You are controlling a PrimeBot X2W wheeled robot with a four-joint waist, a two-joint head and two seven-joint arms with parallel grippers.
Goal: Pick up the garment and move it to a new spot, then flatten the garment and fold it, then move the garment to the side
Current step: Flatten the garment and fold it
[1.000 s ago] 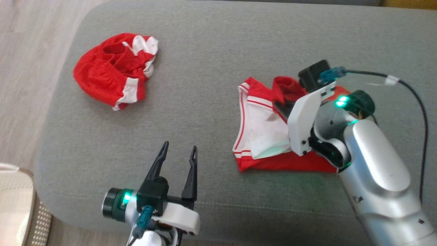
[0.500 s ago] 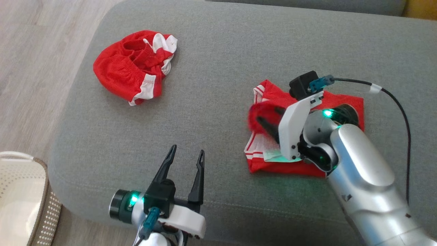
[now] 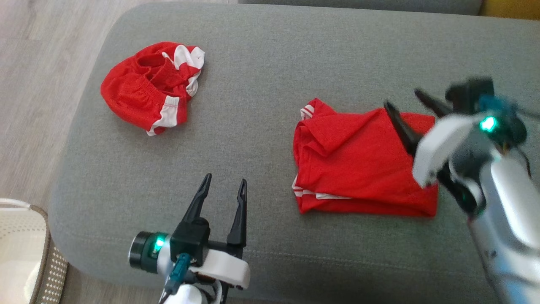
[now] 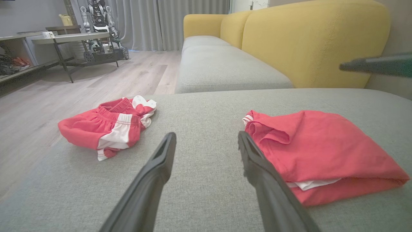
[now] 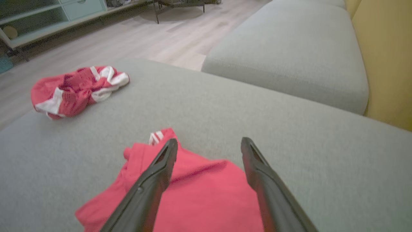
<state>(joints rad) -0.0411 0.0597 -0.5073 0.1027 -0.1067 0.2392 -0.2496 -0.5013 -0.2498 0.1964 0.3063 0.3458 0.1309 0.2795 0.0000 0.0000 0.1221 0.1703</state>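
1. My left gripper (image 3: 224, 179) sits at the cushion's (image 3: 261, 76) near edge, fingers apart, holding nothing.
2. The folded red garment (image 3: 363, 169) lies flat to its right, around the middle of the cushion from front to back, with white trim showing at its left side.
3. My right gripper (image 3: 400, 97) hovers over the garment's far right corner, fingers apart and empty.
4. A crumpled red-and-white garment (image 3: 147, 90) lies near the far left corner.

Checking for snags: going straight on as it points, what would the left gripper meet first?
Likely bare cushion, between the shorts and the folded garment; the left gripper touches neither. Depth is unclear.
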